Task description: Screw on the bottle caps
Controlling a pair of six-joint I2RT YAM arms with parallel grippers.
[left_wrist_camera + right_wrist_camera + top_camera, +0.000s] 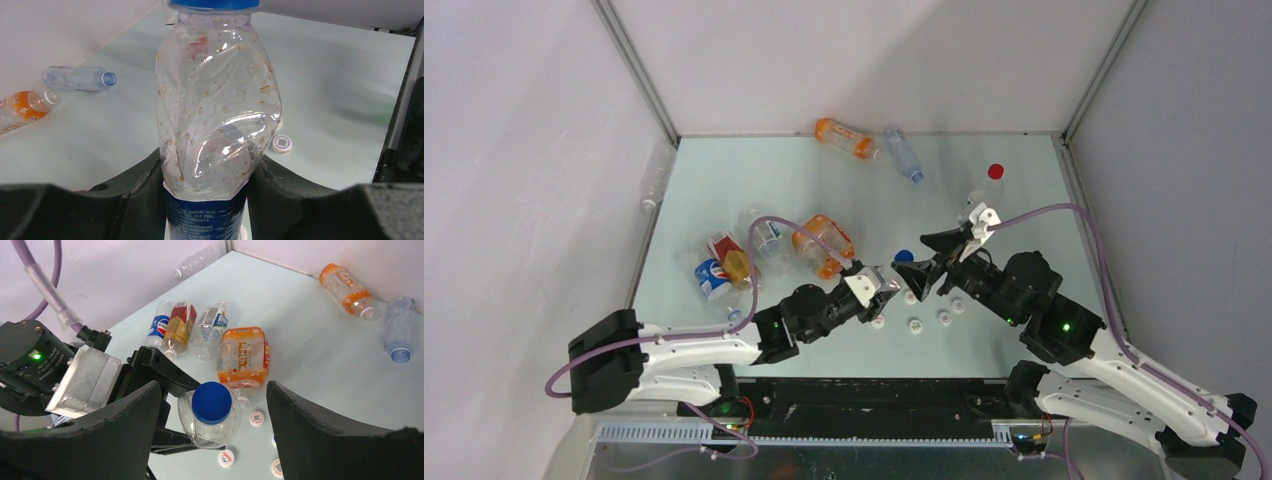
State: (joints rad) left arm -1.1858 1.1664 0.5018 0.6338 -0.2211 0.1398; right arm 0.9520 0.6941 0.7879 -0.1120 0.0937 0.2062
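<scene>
My left gripper (892, 282) is shut on a clear bottle with a blue label (217, 100) and holds it upright above the table. A blue cap (212, 402) sits on the bottle's neck; it also shows in the top view (904, 256) and at the top edge of the left wrist view (214, 4). My right gripper (214, 390) is open, its jaws wide on either side of the blue cap and not touching it. A few loose white caps (915, 326) lie on the table under and beside the bottle, one in the left wrist view (282, 144), others in the right wrist view (257, 418).
Several bottles lie at the left: a Pepsi one (712, 280), a red-labelled one (729, 258) and an orange one (824, 245). An orange bottle (844, 137) and a clear one (904, 155) lie at the back. A red-capped bottle (984, 190) stands at the right.
</scene>
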